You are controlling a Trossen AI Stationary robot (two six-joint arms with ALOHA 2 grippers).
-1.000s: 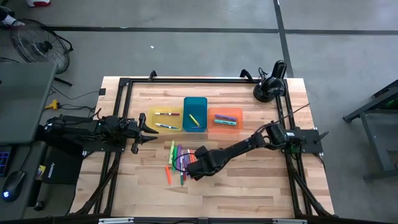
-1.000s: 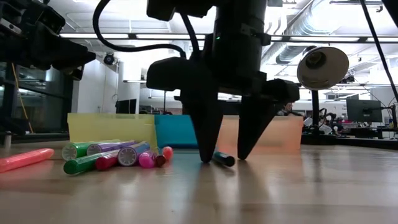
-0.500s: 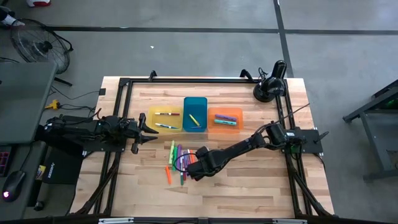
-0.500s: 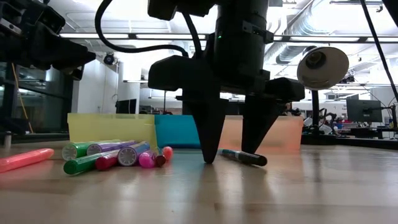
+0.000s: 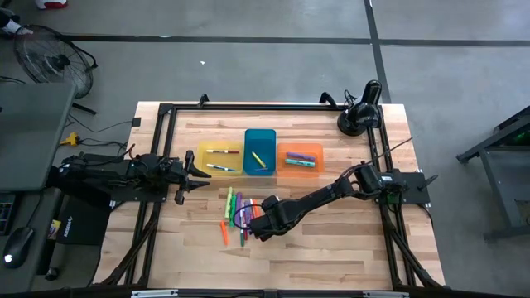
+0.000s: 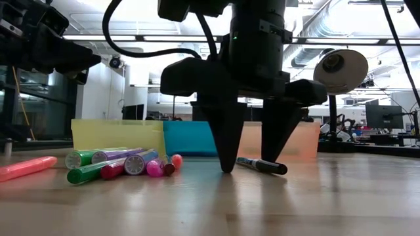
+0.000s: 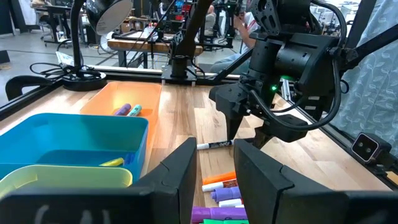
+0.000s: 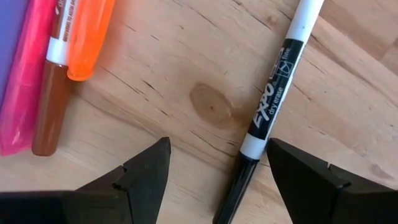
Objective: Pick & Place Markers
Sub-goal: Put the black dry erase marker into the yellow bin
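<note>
My right pincer [image 6: 252, 167] stands spread wide, tips down at the table [image 5: 348, 248], with nothing pinched. The black-and-white dry-erase marker [image 8: 270, 112] I am after lies flat on the wood close against one finger rather than centred in the gap, so I judge the job now is to square up: shift sideways until the barrel sits midway between the tips, turn so my fingers cross it rather than run along it, then press together on the barrel's middle, not the cap end, lest it pivot or roll away. The pile of coloured markers [image 6: 118, 164] lies just beside me, and a careless sweep could scatter it. The yellow tray [image 5: 217, 157], blue tray [image 5: 259, 138] and orange tray [image 5: 299, 157] wait beyond, each holding a few markers. My left pincer [image 5: 195, 174] waits near the yellow tray, part-open and empty.

On the barrel I read "EXPO" and "dry erase".
</note>
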